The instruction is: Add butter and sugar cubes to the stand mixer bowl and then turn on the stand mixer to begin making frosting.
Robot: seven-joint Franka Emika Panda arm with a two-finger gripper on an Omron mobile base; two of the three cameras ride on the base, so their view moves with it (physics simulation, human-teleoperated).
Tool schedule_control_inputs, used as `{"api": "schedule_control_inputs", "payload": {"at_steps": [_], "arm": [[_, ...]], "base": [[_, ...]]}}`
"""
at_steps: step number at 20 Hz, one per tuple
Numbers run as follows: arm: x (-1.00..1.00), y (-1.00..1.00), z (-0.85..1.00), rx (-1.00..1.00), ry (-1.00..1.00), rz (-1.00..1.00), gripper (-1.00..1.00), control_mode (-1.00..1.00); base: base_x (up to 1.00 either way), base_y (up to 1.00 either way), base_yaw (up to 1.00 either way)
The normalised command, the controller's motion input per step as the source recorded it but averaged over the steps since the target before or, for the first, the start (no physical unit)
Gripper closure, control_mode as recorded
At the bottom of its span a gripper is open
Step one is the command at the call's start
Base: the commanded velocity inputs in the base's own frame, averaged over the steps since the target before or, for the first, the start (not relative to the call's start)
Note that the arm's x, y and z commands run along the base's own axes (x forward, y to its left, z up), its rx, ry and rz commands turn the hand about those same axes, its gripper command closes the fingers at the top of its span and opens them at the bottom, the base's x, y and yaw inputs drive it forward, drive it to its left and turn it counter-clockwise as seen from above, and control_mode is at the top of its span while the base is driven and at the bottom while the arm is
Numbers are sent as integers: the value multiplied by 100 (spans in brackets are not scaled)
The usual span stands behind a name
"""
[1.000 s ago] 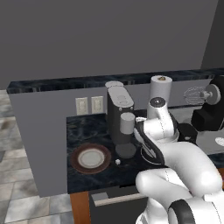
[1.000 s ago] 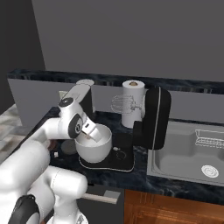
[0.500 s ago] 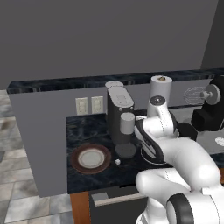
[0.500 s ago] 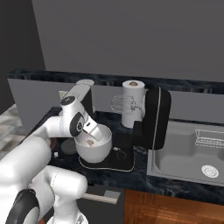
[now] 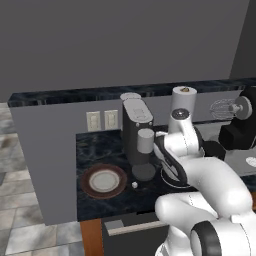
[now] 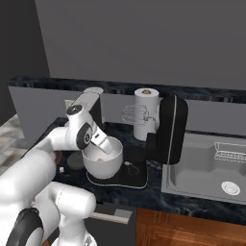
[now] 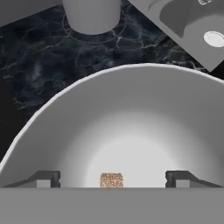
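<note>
My gripper [image 7: 112, 181] hangs open just above the inside of the stand mixer bowl [image 7: 144, 109], its fingertips [image 7: 43, 179] wide apart. One tan sugar cube [image 7: 111, 179] lies free on the bowl's bottom between them. From the right base view the gripper [image 6: 103, 143] sits over the off-white bowl [image 6: 106, 166], which rests on the black stand mixer's [image 6: 168, 129] flat base under the raised whisk [image 6: 136, 114]. A tiny whitish sugar cube [image 5: 134, 185] lies on the counter beside the plate [image 5: 90, 182]. The butter is out of view.
A dark grey coffee machine [image 5: 136, 127] with a grey-white cup [image 5: 145, 141] stands left of the bowl. Behind the mixer is a paper towel roll [image 6: 146, 113]. A steel sink [image 6: 206, 168] lies to the right. A low wall backs the counter.
The gripper's jaws have spread wide over the bowl. The arm has stayed nearly where it was.
</note>
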Motion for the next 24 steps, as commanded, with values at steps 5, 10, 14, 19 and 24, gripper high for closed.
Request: {"api": "schedule_control_inputs", "payload": {"at_steps": [5, 10, 14, 19, 24], "arm": [[-60, 54, 34, -12, -4, 22, -100, -100], [-80, 88, 23, -20, 0, 31, -100, -100], [-63, 96, 0, -21, 0, 37, -100, -100], [-30, 74, 3, -7, 10, 39, -100, -100], [0, 27, 0, -1, 15, 42, -100, -100]], "base": [[0, 0, 0], [0, 0, 0], [0, 0, 0], [0, 0, 0], [0, 0, 0]]}}
